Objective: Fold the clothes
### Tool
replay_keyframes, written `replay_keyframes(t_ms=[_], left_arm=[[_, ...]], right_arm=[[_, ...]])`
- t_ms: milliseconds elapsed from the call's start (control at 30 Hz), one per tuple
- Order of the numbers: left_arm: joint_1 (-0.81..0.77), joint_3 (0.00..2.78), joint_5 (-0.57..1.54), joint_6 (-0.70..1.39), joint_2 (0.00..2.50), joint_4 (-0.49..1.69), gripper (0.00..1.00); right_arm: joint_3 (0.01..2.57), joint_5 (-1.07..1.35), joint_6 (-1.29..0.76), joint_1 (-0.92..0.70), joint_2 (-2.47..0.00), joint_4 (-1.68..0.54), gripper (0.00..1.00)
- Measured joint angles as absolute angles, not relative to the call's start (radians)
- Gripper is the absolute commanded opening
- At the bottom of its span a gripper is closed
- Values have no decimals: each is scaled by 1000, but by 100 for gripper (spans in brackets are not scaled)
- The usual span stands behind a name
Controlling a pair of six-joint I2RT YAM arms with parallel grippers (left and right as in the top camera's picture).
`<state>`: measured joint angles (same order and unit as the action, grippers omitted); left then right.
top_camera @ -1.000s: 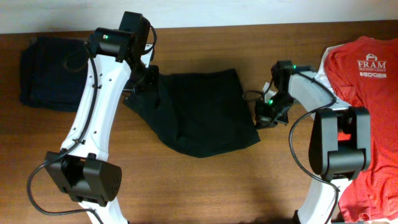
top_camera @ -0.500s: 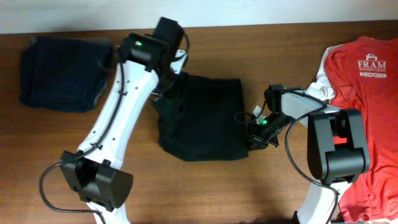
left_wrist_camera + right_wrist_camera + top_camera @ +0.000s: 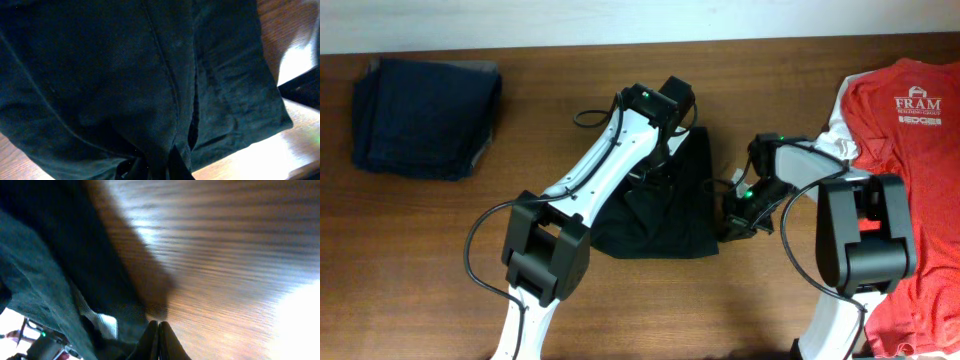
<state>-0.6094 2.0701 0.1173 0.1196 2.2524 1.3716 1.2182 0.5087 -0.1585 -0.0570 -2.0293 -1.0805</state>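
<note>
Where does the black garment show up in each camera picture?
Overhead: black garment at the centre of the picture.
Left wrist: garment fills nearly the whole frame.
Right wrist: garment along the left side.
Shared landmark: wooden table beneath it.

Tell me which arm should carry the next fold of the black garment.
Left, probably. The left claw sits over the black garment with cloth gathering into it, apparently gripped. The right claw is shut at the garment's right edge, beside bare table.

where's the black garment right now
Overhead view: the black garment lies near the centre, between the navy folded clothes at far left and the red T-shirt at right.
</note>
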Motion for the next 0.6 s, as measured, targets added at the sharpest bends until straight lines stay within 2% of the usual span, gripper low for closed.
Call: replay_keyframes(t_ms=[33,67,100,200,233,267,300,333,367,400,500,600], left_arm=[[-609,2070,120,120,2253,1367,25],[-609,2070,123,123,2253,1365,93],[-609,2070,126,120,2253,1364,100],[-608,2138,129,123,2267,1432,99],[-604,2264,132,123,2281,1480,99],[-598,2369,132,123,2281,1517,84],[-587,2477,132,123,2282,1552,46],[-574,2590,131,120,2279,1574,10],[-560,2642,123,115,2268,1577,5],[-548,2653,113,109,2263,1583,1],[-487,2626,102,93,2306,1565,1],[-441,2606,182,93,2444,1521,1]], right_arm=[[1256,493,-156,-27,-2018,-1121,8],[1304,484,-154,14,-1993,-1160,12],[1371,476,-153,73,-1946,-1197,14],[1504,468,-107,206,-1867,-1317,17],[1528,468,-79,231,-1855,-1344,17],[1536,469,-51,235,-1853,-1370,17],[1536,468,-39,235,-1853,-1377,16],[1536,478,0,235,-1853,-1391,10],[1536,495,21,235,-1853,-1401,5],[1536,562,80,235,-1853,-1430,4],[1536,732,197,209,-1853,-1459,4],[1533,788,224,54,-1853,-1363,4]])
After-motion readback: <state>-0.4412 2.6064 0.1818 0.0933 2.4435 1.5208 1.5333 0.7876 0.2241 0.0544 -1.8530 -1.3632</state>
